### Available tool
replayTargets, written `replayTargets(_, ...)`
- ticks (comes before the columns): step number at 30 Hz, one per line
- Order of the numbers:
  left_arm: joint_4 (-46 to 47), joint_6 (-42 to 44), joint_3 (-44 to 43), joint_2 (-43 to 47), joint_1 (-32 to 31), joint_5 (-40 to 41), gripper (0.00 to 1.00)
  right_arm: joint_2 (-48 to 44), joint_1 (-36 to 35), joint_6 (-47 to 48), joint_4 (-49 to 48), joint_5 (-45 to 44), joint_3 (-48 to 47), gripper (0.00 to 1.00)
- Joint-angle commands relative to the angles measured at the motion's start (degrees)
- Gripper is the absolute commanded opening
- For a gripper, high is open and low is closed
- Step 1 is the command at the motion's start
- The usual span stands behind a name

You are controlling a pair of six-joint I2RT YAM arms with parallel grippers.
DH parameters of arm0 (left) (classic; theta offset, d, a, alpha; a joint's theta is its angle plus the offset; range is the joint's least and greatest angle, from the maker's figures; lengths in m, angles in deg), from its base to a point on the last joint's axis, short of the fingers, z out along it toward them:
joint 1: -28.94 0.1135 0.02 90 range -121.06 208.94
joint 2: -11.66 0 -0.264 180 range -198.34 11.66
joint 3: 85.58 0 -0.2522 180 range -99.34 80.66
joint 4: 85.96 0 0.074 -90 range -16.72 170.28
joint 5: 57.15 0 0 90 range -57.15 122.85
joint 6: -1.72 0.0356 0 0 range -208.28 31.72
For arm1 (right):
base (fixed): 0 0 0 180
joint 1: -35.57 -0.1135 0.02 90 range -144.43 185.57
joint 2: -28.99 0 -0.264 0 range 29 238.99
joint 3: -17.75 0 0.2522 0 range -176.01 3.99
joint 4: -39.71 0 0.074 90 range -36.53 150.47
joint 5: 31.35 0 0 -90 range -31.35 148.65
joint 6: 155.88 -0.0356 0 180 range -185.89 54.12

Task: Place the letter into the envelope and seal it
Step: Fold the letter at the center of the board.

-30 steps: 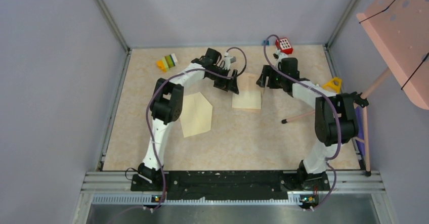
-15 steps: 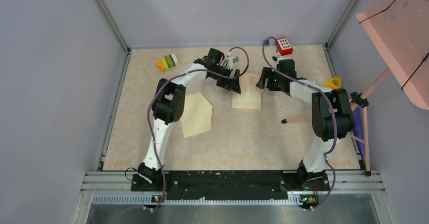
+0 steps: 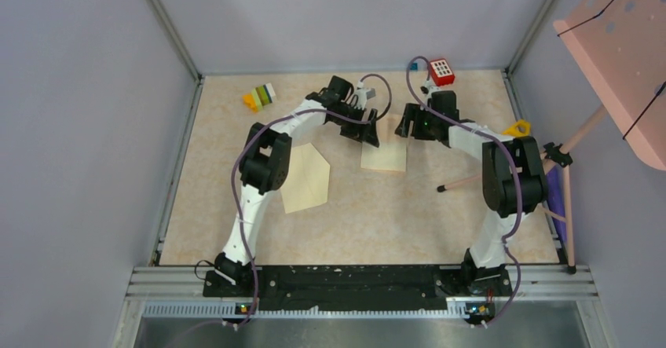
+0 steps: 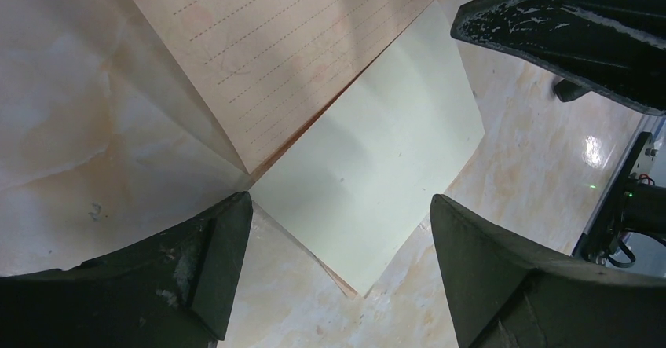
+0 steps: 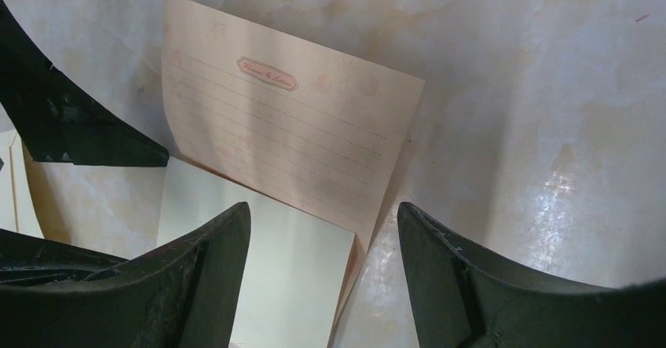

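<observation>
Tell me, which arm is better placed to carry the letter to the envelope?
Left, probably: the open left gripper hangs over the letter, and the envelope lies on that side.

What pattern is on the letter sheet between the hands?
Dotted ruled lines on peach-pink paper, with a small header badge; right wrist view.

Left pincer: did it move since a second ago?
Yes. The left pincer slid a little to the right, away from the colourful blocks near the table's far-left corner.
</observation>
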Motion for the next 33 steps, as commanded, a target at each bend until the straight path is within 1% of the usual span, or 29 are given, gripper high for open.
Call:
replayTargets(1, 1.50, -1.09, -2.01, -0.71, -0.31, -0.68, 0.88, 1.30, -0.73, -1.05, -1.39, 2.58, -3.23, 0.68)
replayTargets(13, 1.84, -2.56, -4.37, -2.03, -0.56, -1.75, 0.88, -0.50, -0.73, -1.13, -3.30, 5.80, -2.17, 0.68)
replayTargets(17, 1.45, -2.56, -4.41, -1.79, -0.54, -1.21, 0.88, -0.56, -0.77, -0.77, -2.15, 2.58, -2.47, 0.68)
replayTargets(19, 1.32, -1.99, -3.53, -0.65, -0.37, -0.62, 0.88, -1.10, -0.70, -0.57, -2.50, 0.70, -1.97, 0.68)
replayTargets(22, 2.46, -1.95, -1.97, 1.28, 0.19, -0.67, 0.88, -1.09, -0.71, -0.28, -2.61, 1.11, -1.72, 0.68)
replayTargets(28, 2.07, -1.62, -1.53, 4.39, 1.47, -1.03, 0.88, 0.50, -0.73, 0.73, -2.22, 1.02, -2.70, 0.68)
replayTargets(33, 2.03, 0.41, 1.98, 8.95, 2.68, -1.96, 0.89, 1.45, -0.53, 2.23, -2.94, 0.32, -3.63, 0.70)
